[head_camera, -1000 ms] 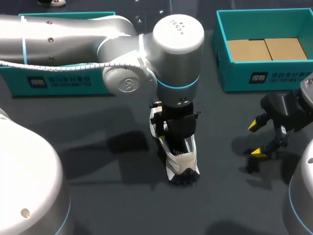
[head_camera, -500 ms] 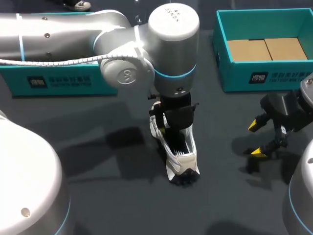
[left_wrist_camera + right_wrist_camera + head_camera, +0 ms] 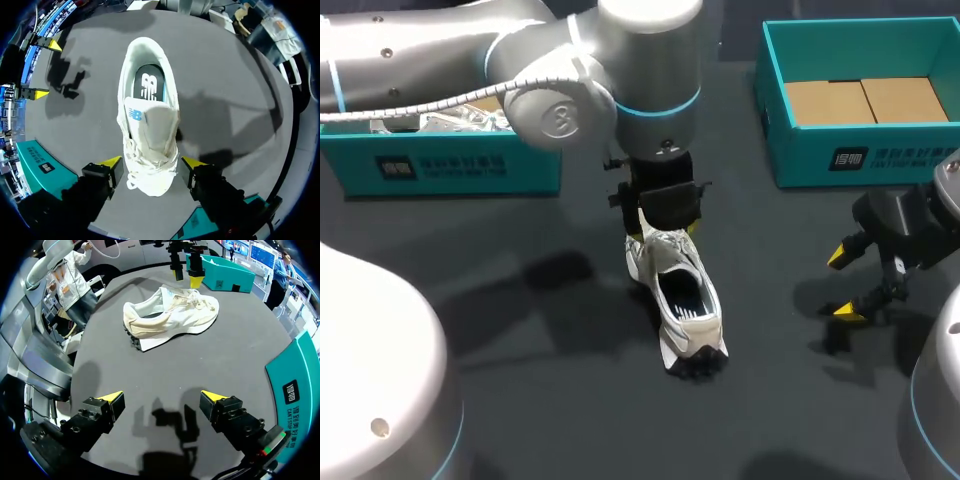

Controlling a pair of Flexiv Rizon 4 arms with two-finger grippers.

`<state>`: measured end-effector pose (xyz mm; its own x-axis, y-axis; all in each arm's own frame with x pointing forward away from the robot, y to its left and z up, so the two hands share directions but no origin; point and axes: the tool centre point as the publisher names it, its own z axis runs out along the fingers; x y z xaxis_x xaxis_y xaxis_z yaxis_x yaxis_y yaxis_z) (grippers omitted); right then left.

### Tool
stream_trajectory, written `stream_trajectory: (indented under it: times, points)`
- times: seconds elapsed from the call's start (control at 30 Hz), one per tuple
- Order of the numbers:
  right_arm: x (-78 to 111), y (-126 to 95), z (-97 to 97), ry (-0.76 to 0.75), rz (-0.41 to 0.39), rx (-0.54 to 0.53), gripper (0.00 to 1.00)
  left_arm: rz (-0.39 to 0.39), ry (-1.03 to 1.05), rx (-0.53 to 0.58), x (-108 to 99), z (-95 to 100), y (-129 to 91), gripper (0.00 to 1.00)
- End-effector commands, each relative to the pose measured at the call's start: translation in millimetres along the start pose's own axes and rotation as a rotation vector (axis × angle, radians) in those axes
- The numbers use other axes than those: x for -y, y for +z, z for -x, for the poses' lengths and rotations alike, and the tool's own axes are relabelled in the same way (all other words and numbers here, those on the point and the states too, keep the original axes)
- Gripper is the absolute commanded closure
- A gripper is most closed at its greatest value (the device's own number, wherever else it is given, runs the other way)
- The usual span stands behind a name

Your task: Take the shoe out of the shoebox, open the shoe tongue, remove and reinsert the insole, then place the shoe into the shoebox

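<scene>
Currently the left arm comes in from the left along the far side of the counter (image 3: 520,330), passing over a teal box (image 3: 450,160) with crumpled paper showing inside. Its wrist turns straight down near the middle. The left pincer (image 3: 152,164) hangs above the toe end of the shoe (image 3: 150,125), fingers spread wide, one yellow tip on each side of the laced forefoot. A gap shows on both sides, so it has hold of nothing.

The shoe is out on the counter, upright on its sole, about mid-counter. Its toe points to the far side under the left pincer and its heel to the near side. It is off-white with a dark studded sole at the heel. The tongue (image 3: 152,120) lies over the laces area. The dark insole (image 3: 149,86) is visible inside the heel opening, seated in the shoe.

The right arm enters from the near right corner, with the right pincer (image 3: 843,285) low over the counter at the right. It is aimed sideways toward the shoe but well apart from it. Its fingers are wide open and empty, with bare counter between the tips in the right wrist view.

A second teal box (image 3: 790,120), with a brown cardboard floor, sits at the far right, beyond the right pincer. Neither box touches the shoe.
</scene>
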<state>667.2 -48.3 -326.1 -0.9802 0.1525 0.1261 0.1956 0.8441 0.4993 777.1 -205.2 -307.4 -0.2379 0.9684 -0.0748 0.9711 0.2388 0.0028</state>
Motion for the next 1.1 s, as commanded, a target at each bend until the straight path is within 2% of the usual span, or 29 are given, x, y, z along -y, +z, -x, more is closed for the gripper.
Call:
stream_trajectory:
  times: [0.03, 0.07, 0.17, 0.23, 0.37, 0.43, 0.53, 0.7, 0.87, 1.1]
  points:
    - [0.4, -0.2, -1.1, 0.0, -0.001, 0.002, 0.0, -0.041, 0.005, 0.016, -13.0, -8.4, -16.1, 0.4]
    - [0.4, -0.2, -1.1, 0.0, -0.001, 0.002, 0.0, -0.04, 0.002, 0.014, -14.4, -8.0, -17.8, 0.47]
    - [0.4, -0.2, -1.1, 0.0, -0.001, 0.002, 0.0, -0.036, 0.002, 0.01, -19.1, -7.6, -23.8, 0.51]
    - [0.4, -0.2, -1.1, 0.0, -0.001, 0.002, 0.0, -0.037, 0.001, 0.013, -22.3, -7.6, -27.7, 0.58]
    - [0.4, -0.2, -1.1, 0.0, -0.001, 0.002, 0.0, -0.06, 0.007, 0.035, -24.7, -6.9, -32.0, 0.6]
    - [0.4, -0.2, -1.1, 0.0, -0.001, 0.002, 0.0, -0.066, 0.01, 0.043, -20.1, -6.0, -32.6, 0.66]
    - [0.4, -0.2, -1.1, 0.0, -0.001, 0.002, 0.0, -0.083, 0.02, 0.045, -13.2, -3.6, -30.2, 0.68]
    - [0.4, -0.2, -1.1, 0.0, -0.001, 0.002, 0.0, -0.118, 0.052, 0.064, 7.0, -0.2, -19.0, 0.69]
    - [0.4, -0.2, -1.1, 0.0, -0.001, 0.002, 0.0, -0.179, 0.083, 0.072, 30.3, 2.7, 0.2, 0.71]
    - [0.4, -0.2, -1.1, 0.0, -0.001, 0.002, 0.0, -0.21, 0.099, 0.059, 54.7, 3.8, 31.8, 0.73]
